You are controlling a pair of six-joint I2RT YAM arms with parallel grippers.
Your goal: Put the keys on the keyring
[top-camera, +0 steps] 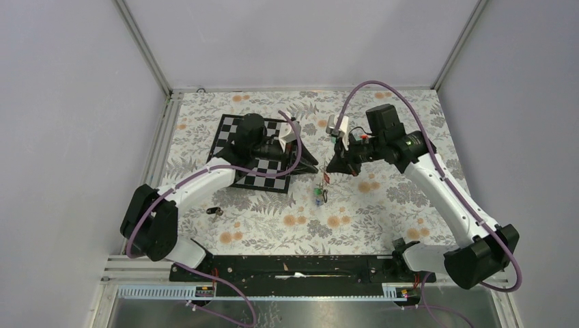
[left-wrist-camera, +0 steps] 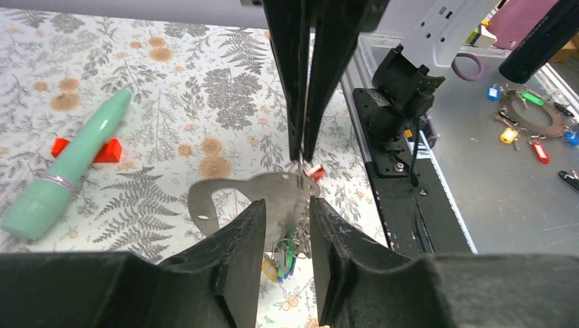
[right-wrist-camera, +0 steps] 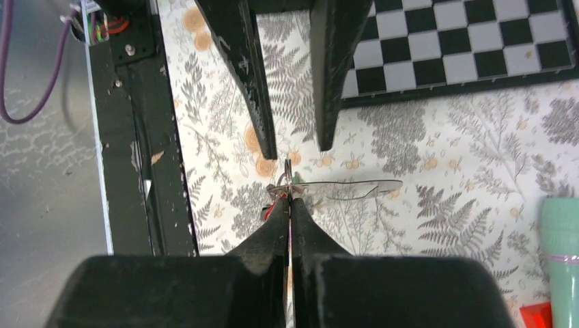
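A: What's where on the table [top-camera: 382, 205]?

B: Both arms meet over its middle. The right claw [right-wrist-camera: 289, 198] is pinched fully closed on the upper edge of the keyring [left-wrist-camera: 270, 190], holding it clear of the table. The left claw [left-wrist-camera: 287, 203] faces it, jaws parted a little, just short of the ring and gripping nothing

A: How will the ring handle?

B: Thin, light, slick metal, I'd judge, apt to swivel in a pinch. Grip the bare band, away from the bunch. The keys [left-wrist-camera: 281, 254] dangle beneath it on coloured tags. They look small and free-swinging, so take one by its tag
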